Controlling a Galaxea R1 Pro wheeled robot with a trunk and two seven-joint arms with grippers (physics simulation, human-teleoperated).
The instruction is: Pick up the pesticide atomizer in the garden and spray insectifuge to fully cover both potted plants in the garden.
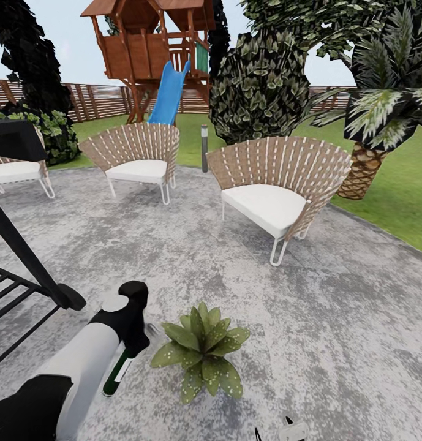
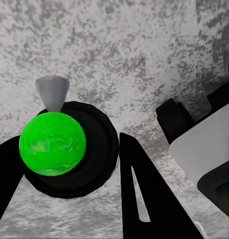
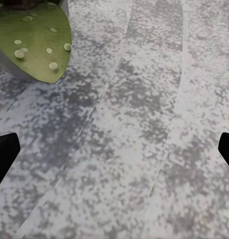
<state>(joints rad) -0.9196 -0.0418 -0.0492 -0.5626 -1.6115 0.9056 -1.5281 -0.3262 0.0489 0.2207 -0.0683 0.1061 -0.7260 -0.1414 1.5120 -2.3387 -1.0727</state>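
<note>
The pesticide atomizer (image 1: 117, 372), a slim dark green bottle with a white stripe, hangs nearly upright in my left gripper (image 1: 128, 346), just left of a potted plant (image 1: 202, 353). The plant's broad green leaves carry white specks. In the left wrist view the atomizer (image 2: 69, 149) appears end-on as a black round body with a bright green ball and a grey cone, held between my black fingers (image 2: 144, 199). My right gripper (image 1: 275, 432) sits at the lower edge of the head view, near the plant. It stands open (image 3: 114, 154) over the paving, beside a speckled leaf (image 3: 37, 42).
Three wicker chairs (image 1: 278, 184) (image 1: 140, 156) stand on the grey round patio (image 1: 333, 318), with a short lamp post (image 1: 204, 147) between them. A black frame (image 1: 27, 269) lies at the left. A palm (image 1: 370, 159), a bush, lawn, the fence and a playhouse with a slide (image 1: 169, 92) lie behind.
</note>
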